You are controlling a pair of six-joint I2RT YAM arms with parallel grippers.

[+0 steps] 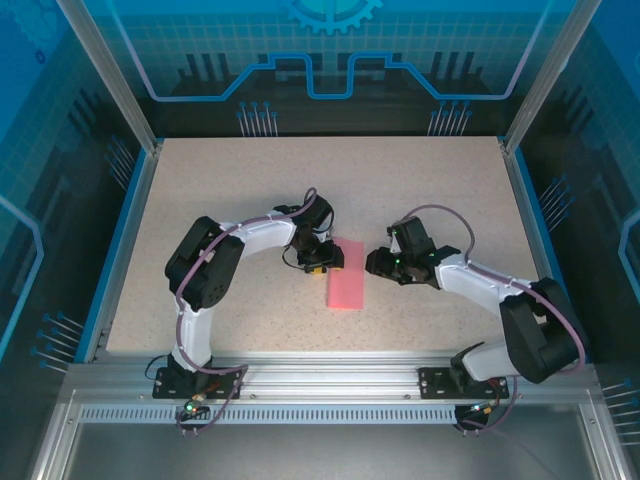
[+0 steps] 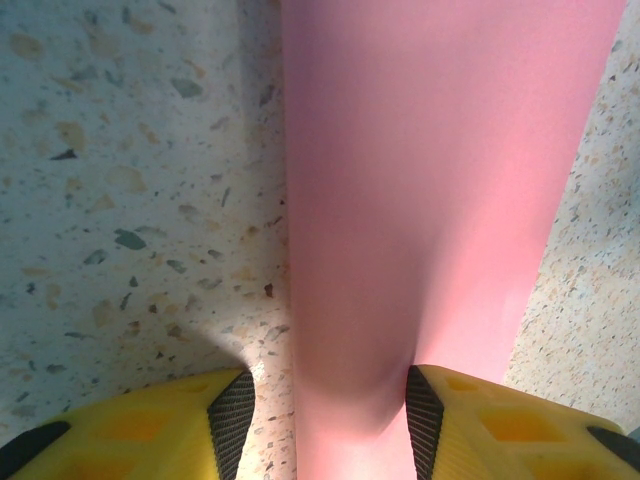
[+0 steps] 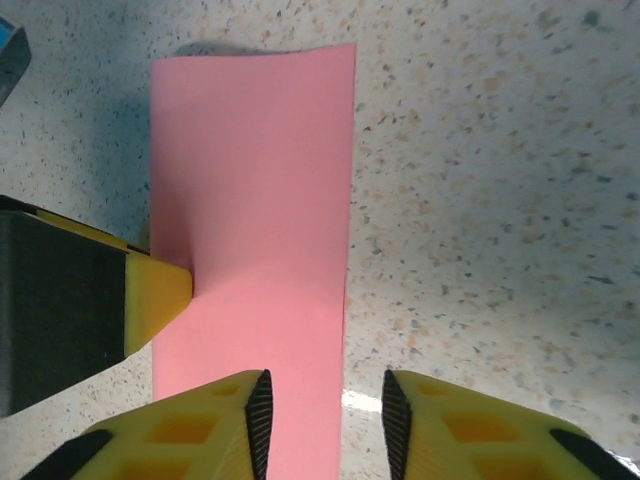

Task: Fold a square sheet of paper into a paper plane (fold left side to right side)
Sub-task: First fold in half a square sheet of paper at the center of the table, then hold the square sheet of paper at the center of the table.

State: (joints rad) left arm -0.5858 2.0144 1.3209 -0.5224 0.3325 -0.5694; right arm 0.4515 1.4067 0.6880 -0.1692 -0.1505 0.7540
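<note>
- left gripper (image 2: 328, 405) half open astride the square sheet of paper (image 2: 430, 180), grip unclear
- right gripper (image 3: 322, 405) narrowly open over its edge
- closing may skew the layers

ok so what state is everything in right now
pink paper sheet: folded into a narrow rectangle, lying on the table
left gripper: open, the paper running between its fingers
right gripper: open, straddling the paper's long edge
</note>
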